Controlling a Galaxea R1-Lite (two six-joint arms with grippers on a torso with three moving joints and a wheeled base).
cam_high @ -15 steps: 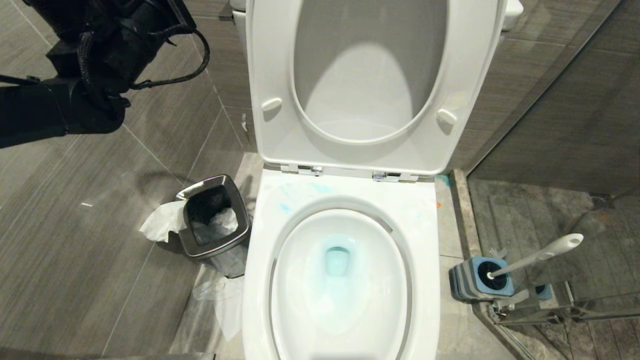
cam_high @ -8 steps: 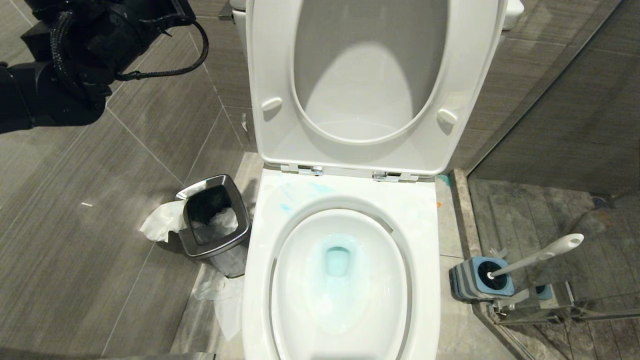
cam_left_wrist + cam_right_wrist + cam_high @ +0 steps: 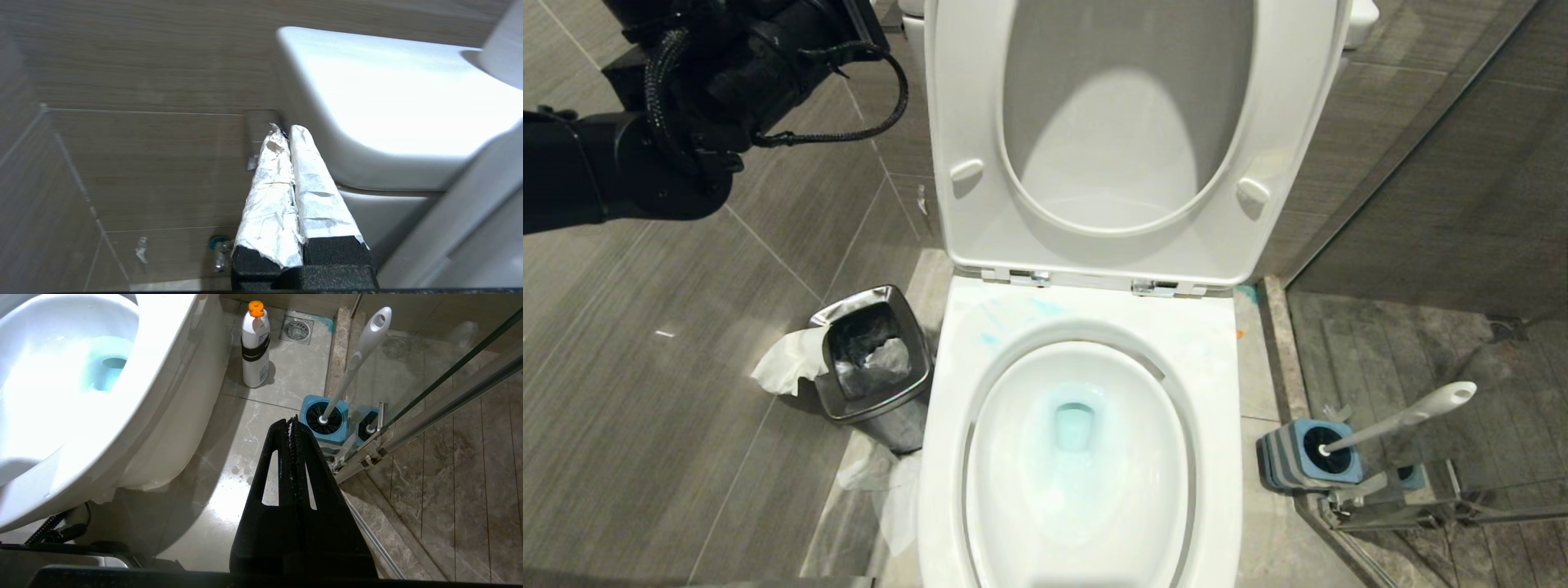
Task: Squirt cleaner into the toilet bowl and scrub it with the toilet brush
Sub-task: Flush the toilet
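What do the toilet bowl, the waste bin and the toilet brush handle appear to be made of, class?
Toilet bowl: probably glazed ceramic, glossy white with soft reflections.
Waste bin: looks like polished steel, its mirror-bright rim reflecting.
Toilet brush handle: likely matte plastic, pale grey-white, moulded knob end.

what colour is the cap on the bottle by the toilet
Orange, on a white bottle with a black band; it shows best in the right wrist view.

The right gripper (image 3: 292, 422), closed and empty, hangs above the floor near the toilet brush (image 3: 354, 363).
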